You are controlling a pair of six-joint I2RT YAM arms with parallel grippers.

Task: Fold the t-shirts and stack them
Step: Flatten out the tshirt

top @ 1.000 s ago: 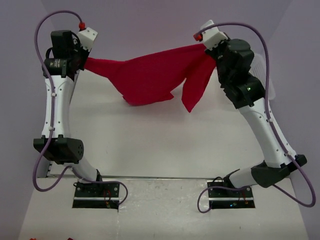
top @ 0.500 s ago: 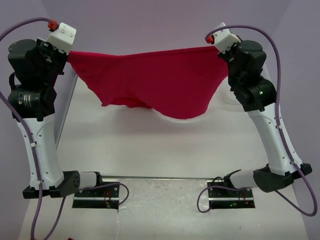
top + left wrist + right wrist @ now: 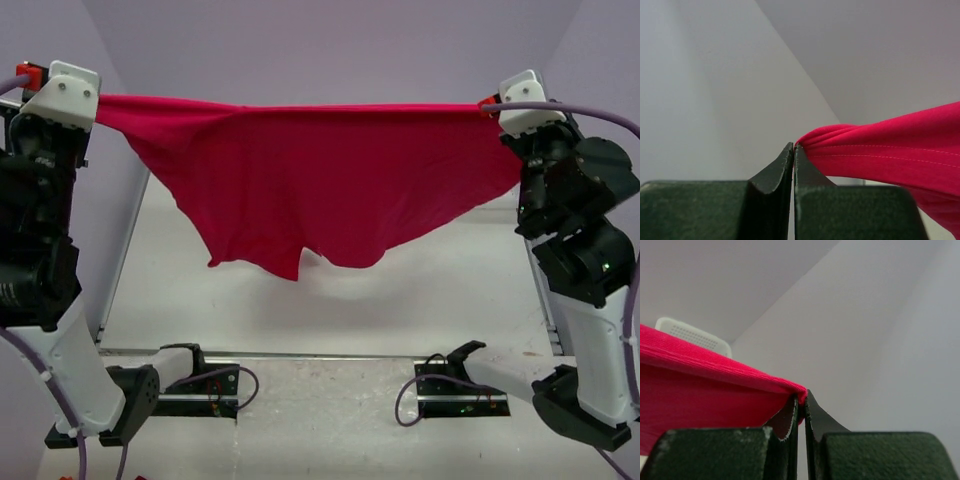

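One bright red t-shirt [image 3: 320, 180] hangs stretched wide in the air between both arms, its top edge nearly straight and its lower part sagging over the table. My left gripper [image 3: 98, 98] is shut on the shirt's left corner; in the left wrist view the red cloth [image 3: 890, 145] runs off to the right from the pinched jaws [image 3: 793, 147]. My right gripper [image 3: 484, 104] is shut on the right corner, and the right wrist view has the cloth [image 3: 705, 390] leading left from the jaws [image 3: 802, 395]. Both arms are raised high and far apart.
The white table [image 3: 330, 300] lies below the hanging shirt. A white mesh basket [image 3: 692, 335] shows behind the cloth in the right wrist view. The arm bases [image 3: 195, 385] and their cables sit at the near edge. Purple walls close in all round.
Both arms have lifted and spread outwards. The shirt, bunched between them a second ago, is now pulled out wide and taut along its top edge.
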